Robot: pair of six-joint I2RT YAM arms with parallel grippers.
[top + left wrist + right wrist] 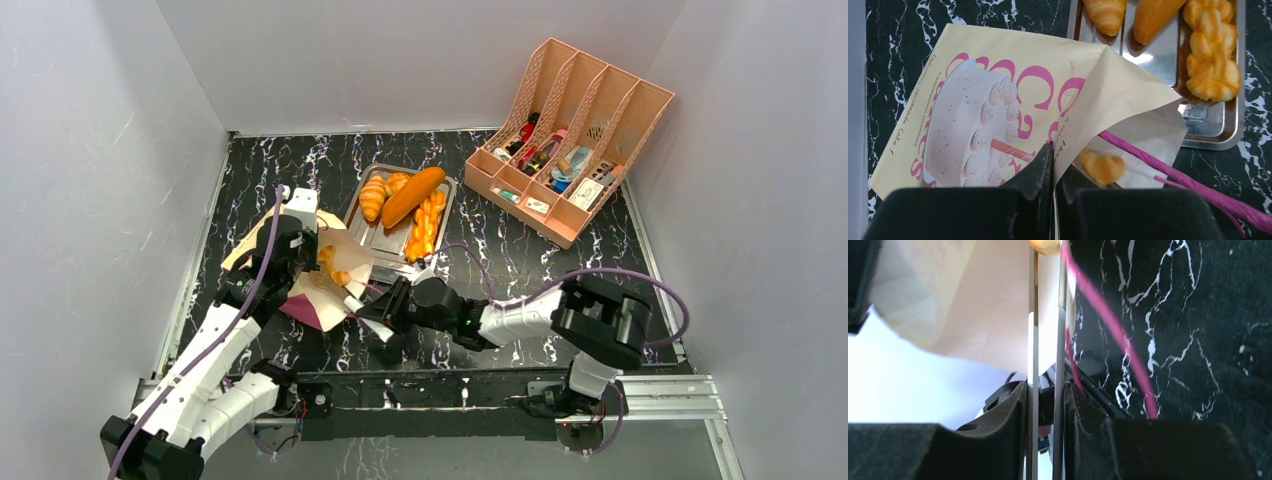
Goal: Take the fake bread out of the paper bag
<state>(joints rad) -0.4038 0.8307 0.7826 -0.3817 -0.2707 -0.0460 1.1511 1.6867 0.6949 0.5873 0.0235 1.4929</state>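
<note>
The left claw [1053, 150] was pinched shut on the bag [973, 65] at its upper lip, lifting it so the mouth gaped. The right claw [1048, 390] was closed too, on a pair of tongs, probably to take the roll out. One roll [1104, 167] lay just inside the mouth. The other bread [412, 195] sat on the tray [1158, 60] just beside.

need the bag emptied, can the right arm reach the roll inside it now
Probably yes: the right gripper is shut on a pair of tongs that reach the roll and must keep hold of them. The roll lies exposed at the mouth.
</note>
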